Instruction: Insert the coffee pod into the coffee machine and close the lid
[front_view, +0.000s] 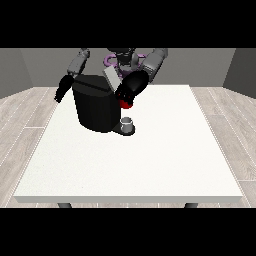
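The black coffee machine (95, 107) stands on the white table (150, 160) at the back left. Its grey lid (112, 78) is tilted up, standing open at the machine's top. The hand at the view's right (130, 89) hovers at the machine's upper right corner, right beside the lid. Just below that hand is a red thing at the machine (126, 104). A small grey thing (128, 123) sits on the machine's base at its front right; I cannot tell whether it is the pod. The hand at the view's left (62, 91) hangs with relaxed fingers by the table's back left corner, apart from the machine.
The robot's torso (122, 57) is behind the machine at the table's far edge. White tabletop stretches from the machine to the near edge and to the right edge.
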